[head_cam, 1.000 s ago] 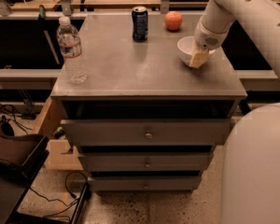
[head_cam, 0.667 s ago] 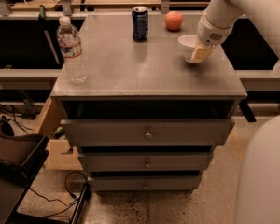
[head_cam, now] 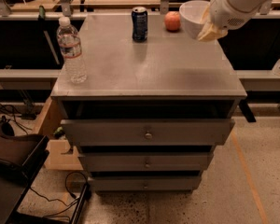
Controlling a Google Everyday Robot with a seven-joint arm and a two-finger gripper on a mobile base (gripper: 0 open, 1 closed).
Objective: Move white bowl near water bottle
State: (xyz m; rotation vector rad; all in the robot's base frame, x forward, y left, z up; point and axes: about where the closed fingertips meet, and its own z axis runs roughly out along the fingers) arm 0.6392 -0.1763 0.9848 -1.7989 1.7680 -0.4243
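The white bowl is held in the air above the cabinet top's back right part, tilted, with its rim gripped. My gripper is shut on the bowl's right rim, its tan fingers showing below the white arm. The water bottle, clear with a white cap and a white-and-red label, stands upright at the front left of the cabinet top, far from the bowl.
A dark blue soda can stands at the back middle. A red-orange apple sits just left of the bowl. The grey cabinet top ends above drawers. Cables and a dark box lie on the floor at left.
The gripper has lifted the bowl off the cabinet top and carried it up and slightly back. The bottle, can and apple have not moved.
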